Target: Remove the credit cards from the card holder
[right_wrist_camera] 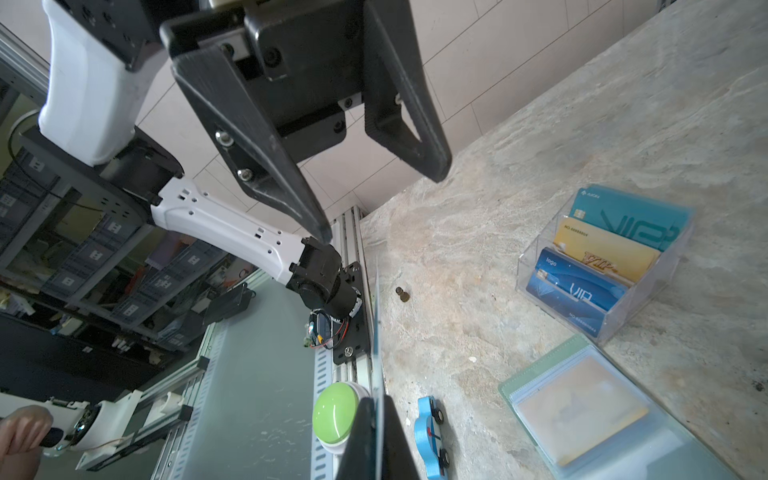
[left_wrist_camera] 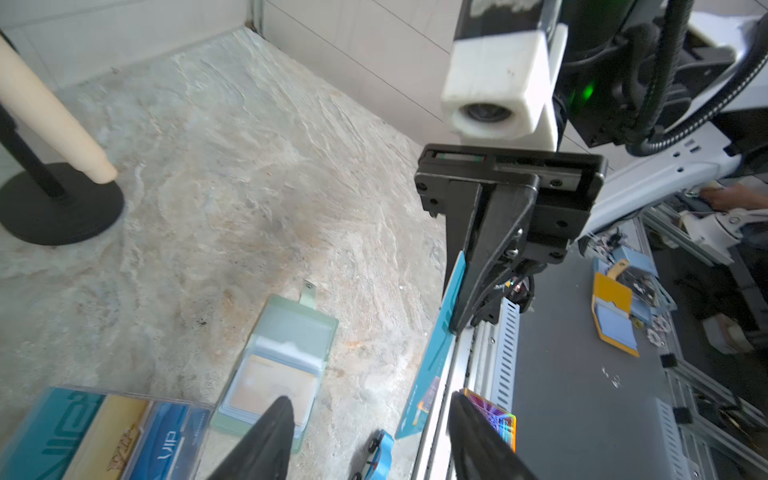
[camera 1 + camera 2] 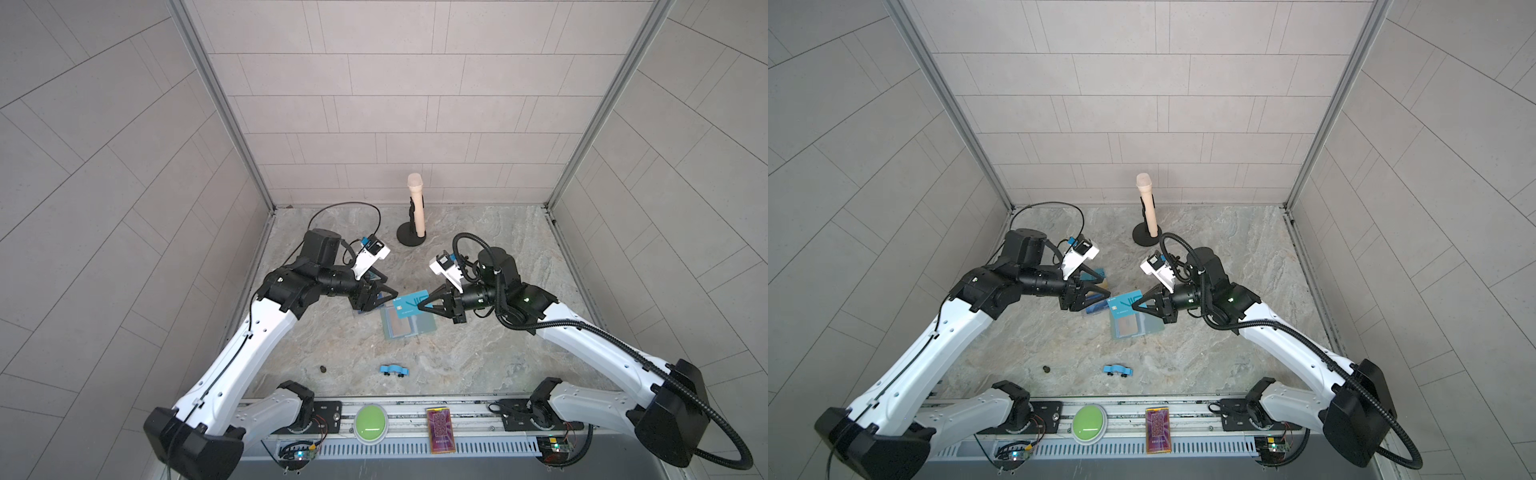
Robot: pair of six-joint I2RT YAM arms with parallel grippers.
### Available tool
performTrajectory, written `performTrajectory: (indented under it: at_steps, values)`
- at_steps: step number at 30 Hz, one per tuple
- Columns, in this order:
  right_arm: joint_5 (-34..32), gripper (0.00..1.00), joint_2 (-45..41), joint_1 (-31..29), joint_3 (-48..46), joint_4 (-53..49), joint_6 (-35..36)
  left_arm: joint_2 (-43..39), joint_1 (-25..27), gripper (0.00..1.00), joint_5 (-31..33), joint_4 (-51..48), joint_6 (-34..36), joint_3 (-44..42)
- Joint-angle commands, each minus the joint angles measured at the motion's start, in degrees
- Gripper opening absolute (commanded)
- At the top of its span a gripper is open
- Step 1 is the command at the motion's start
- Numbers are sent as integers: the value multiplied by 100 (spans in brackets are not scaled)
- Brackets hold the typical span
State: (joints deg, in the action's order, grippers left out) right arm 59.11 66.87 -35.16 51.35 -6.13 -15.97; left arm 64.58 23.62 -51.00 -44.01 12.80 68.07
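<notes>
The mint-green card holder (image 3: pixel 423 326) lies open, flat. A tan credit card (image 1: pixel 582 409) sits inside its clear sleeve.

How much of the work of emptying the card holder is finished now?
Done: the card holder lies open on the table. In hand: the right gripper is shut on a teal card, held off the table; the left gripper is open and empty. Left: a tan card sits in the clear sleeve; other pages are hidden.

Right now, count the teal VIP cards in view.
2: one teal card at the back of the acrylic stand; the held teal card in the right gripper. Others may be hidden.
</notes>
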Motion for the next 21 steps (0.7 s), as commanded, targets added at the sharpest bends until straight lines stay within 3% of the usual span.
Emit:
performTrajectory:
  at_steps: [1, 3, 14, 21]
  values:
    - [259, 0, 103, -53, 238, -499, 673, 197, -8, 54, -548, -805, 744, 247]
    - [246, 0, 207, -75, 358, -643, 796, 327, -11, 48, -603, -855, 798, 275]
    - [355, 0, 857, -301, 837, -770, 1058, 589, -14, 44, -1090, -1057, 1095, 268]
    - [348, 0, 1022, -369, 903, -456, 891, 694, -6, 36, -1168, -1122, 1175, 224]
